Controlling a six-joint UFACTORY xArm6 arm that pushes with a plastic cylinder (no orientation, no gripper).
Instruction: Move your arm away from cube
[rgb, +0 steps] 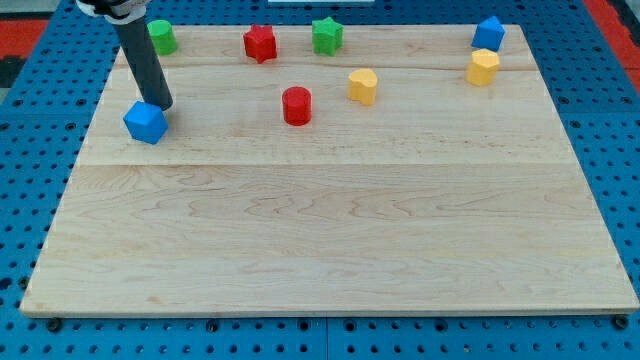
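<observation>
A blue cube (145, 122) sits on the wooden board (330, 220) near its left edge. My tip (162, 105) stands just at the cube's upper right, touching or nearly touching it. The dark rod rises from there to the view's top left. Another blue block (488, 33) sits at the top right corner.
A green cylinder (161, 37) lies behind the rod at the top left. A red star (260, 43) and a green star (326, 35) sit along the top. A red cylinder (297, 105) and a yellow block (363, 86) are mid-board. Another yellow block (483, 67) is at the right.
</observation>
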